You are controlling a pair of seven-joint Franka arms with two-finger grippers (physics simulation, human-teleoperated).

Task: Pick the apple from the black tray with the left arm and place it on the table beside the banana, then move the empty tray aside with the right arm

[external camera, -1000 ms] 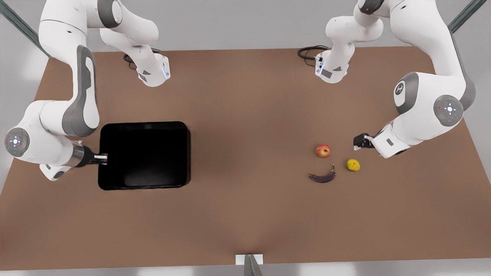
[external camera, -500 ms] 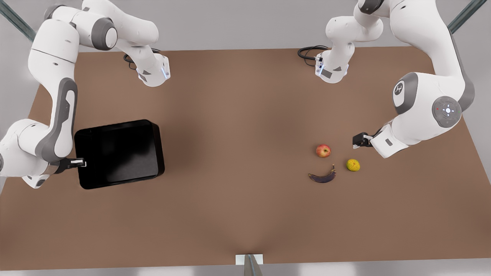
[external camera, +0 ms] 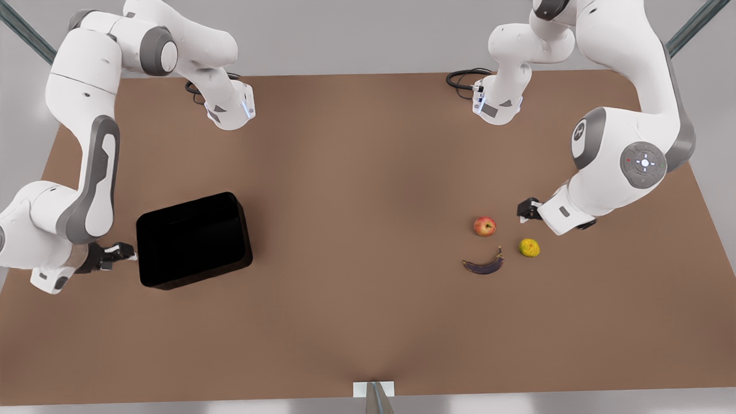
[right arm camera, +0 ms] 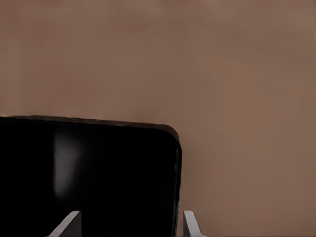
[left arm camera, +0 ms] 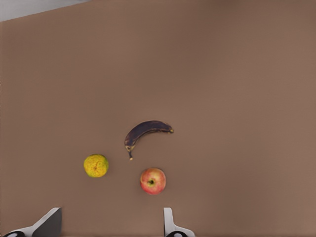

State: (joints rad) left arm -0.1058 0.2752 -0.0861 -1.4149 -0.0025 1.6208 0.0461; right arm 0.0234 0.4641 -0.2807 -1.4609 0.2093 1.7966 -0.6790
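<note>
**Apple on the table by the banana, black tray empty at the left**

The small round red apple (external camera: 485,226) with a yellowish patch sits on the flat matte brown table (external camera: 368,322), toward the front view's right. Just nearer the camera lies the curved dark purple-brown banana (external camera: 484,265), close to the apple but not touching it. A lumpy yellow-green round fruit (external camera: 529,247) rests just to the right of both, apart from each. In the left wrist view the apple (left arm camera: 152,180), banana (left arm camera: 144,132) and yellow-green fruit (left arm camera: 96,165) form a loose triangle on the bare tabletop.

The left gripper (external camera: 526,210) hovers just right of and beyond the apple, its fingers spread wide with nothing between them; the apple lies ahead of the fingertips, near the right one in the left wrist view.

The glossy black rectangular tray (external camera: 194,240) with rounded corners and a low rim lies on the table at the front view's left, turned slightly askew. Nothing is in it. The right gripper (external camera: 122,253) is at the tray's left edge, fingers parted and straddling the tray's rim (right arm camera: 176,163) near a corner; whether they touch it cannot be told.
</note>
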